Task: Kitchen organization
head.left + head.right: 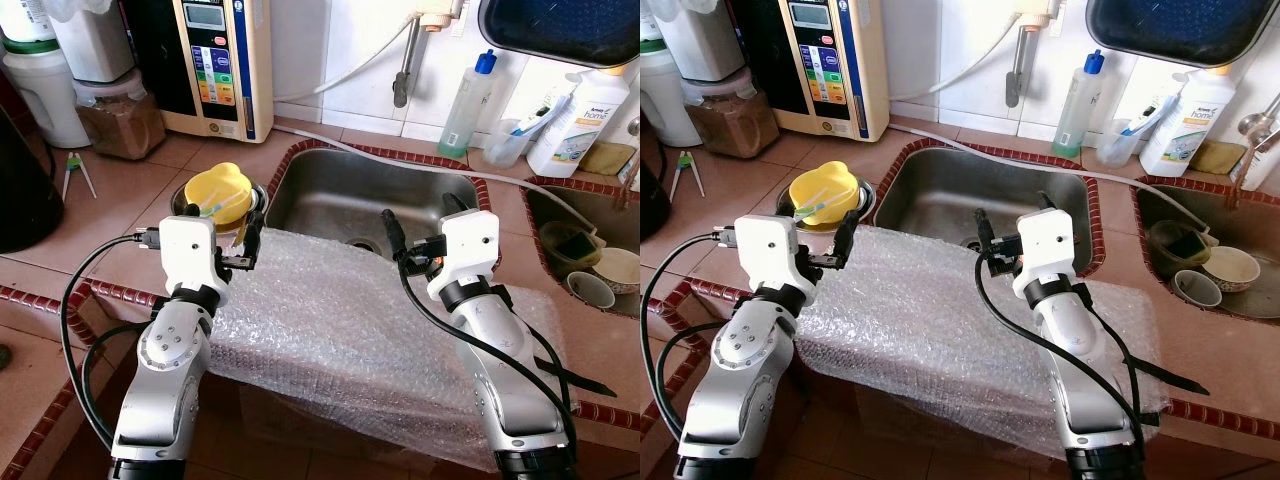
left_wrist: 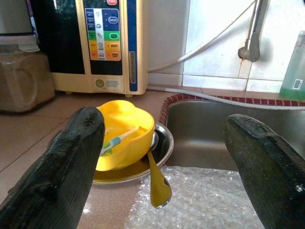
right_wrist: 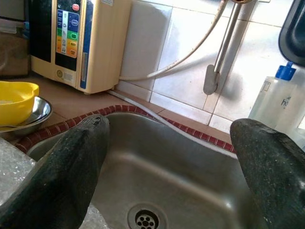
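The yellow plastic bowl [image 1: 218, 193] sits in a shallow steel dish [image 2: 159, 143] left of the stainless sink [image 1: 330, 190], just beyond the left gripper [image 1: 252, 240], whose fingers spread apart (a spoon [image 2: 157, 183] leans out). The right gripper [image 1: 393, 235], fingers parted, hovers over the sink's near edge above crinkled bubble wrap [image 1: 340, 330].

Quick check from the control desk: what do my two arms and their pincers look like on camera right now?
Both arms are silver metal with rounded joints, each ending in a white boxy wrist block. Black cables loop from each wrist block down along the arm. The left pincer and right pincer each have two long black fingers; up close the fingers look matte, thick and rounded at the tips.
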Robot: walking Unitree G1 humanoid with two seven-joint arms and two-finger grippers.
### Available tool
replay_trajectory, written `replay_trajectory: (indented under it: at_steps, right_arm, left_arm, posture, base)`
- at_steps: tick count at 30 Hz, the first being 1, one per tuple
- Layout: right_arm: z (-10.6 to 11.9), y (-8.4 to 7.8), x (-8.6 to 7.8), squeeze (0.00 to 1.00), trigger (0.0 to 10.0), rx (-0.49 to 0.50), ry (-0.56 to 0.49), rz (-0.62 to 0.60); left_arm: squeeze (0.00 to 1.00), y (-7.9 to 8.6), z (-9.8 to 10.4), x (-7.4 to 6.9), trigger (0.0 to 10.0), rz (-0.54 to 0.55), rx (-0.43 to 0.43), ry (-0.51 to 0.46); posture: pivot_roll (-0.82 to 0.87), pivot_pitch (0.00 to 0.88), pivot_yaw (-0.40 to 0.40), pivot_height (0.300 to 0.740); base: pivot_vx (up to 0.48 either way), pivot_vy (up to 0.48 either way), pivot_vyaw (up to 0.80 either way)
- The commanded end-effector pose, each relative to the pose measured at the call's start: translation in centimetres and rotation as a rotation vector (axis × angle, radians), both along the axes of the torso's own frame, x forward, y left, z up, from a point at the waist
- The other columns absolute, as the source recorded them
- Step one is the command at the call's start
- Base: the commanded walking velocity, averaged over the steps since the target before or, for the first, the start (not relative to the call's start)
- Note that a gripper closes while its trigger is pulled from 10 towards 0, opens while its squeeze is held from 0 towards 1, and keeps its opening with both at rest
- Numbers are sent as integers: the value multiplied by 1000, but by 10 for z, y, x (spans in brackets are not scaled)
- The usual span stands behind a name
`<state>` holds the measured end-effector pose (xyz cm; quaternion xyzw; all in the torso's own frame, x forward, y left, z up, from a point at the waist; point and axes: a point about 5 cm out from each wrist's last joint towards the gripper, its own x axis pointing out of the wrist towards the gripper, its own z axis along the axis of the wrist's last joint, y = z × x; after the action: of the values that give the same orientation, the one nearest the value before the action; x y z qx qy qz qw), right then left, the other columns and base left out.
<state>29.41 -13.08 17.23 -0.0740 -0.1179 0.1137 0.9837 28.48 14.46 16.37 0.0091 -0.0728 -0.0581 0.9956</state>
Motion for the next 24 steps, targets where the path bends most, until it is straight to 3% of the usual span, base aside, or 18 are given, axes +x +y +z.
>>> replay_trajectory:
  at_steps: [1,14,24]
  right_arm:
    - [6,-2,-1,0,10000,2,-25,-13]
    - [5,-3,-2,0,10000,-1,-19,-18]
    - [3,-3,-2,0,10000,1,-15,-18]
  left_arm:
    - [0,-3,3,-2,10000,-22,-1,-8]
    - [0,-3,0,-2,10000,-28,-5,5]
    - [0,-3,0,-2,10000,-33,-5,8]
  posture:
    - [-33,38,-25,740]
    - [-36,44,-24,740]
    - [-35,45,-21,740]
  base:
    - [0,0,0]
    - [0,0,0]
    - [330,0,0]
